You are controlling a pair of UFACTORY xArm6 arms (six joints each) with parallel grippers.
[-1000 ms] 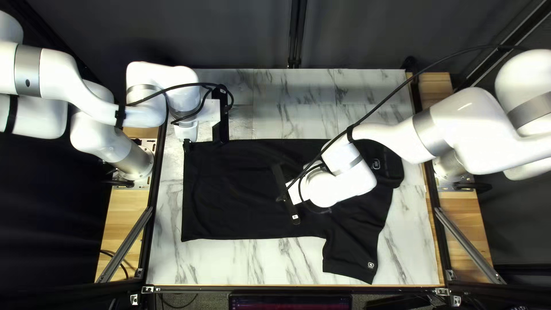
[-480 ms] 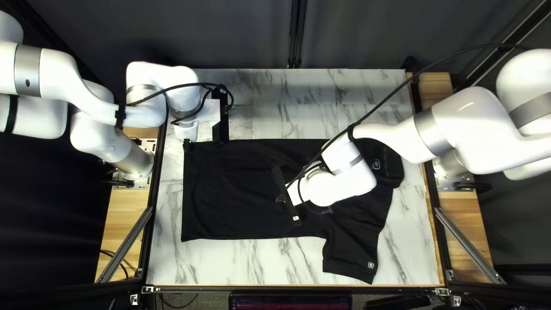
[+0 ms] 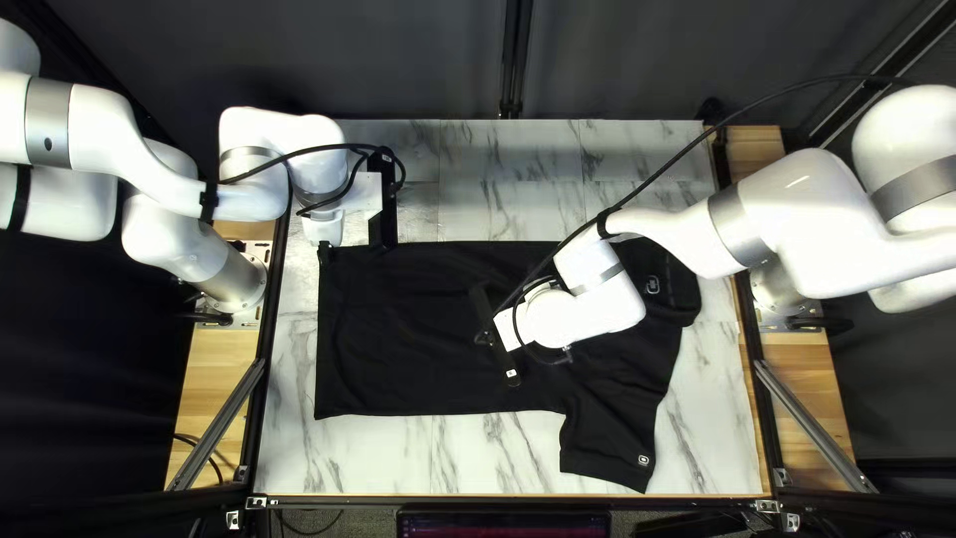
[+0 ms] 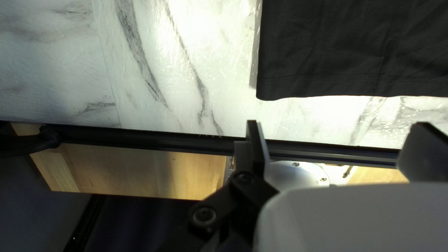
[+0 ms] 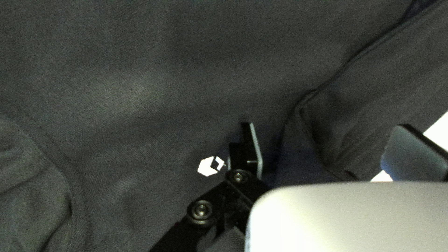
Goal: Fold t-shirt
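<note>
L gripper (image 3: pixel 325 247) wide, nr tee (image 3: pixel 418 339) hem | R gripper (image 3: pixel 485 339) wide, over tee

Taking the top left view as a clock face, my left arm (image 3: pixel 115 134) stands with its base (image 3: pixel 237 281) at nine o'clock and bends over to ten, where its wrist (image 3: pixel 289 149) carries the left gripper (image 3: pixel 324 237), tipped downward, its two fingers (image 4: pixel 258 144) parallel and spread wide apart. My right arm (image 3: pixel 817 224) reaches in from three o'clock, its forearm slanting toward the centre of the dial and its wrist (image 3: pixel 597 299) bent over just beside that centre, toward four. Under that wrist the right gripper (image 3: pixel 566 353) is mostly hidden, but its own view shows both fingers (image 5: pixel 254 149) held well apart.
</note>
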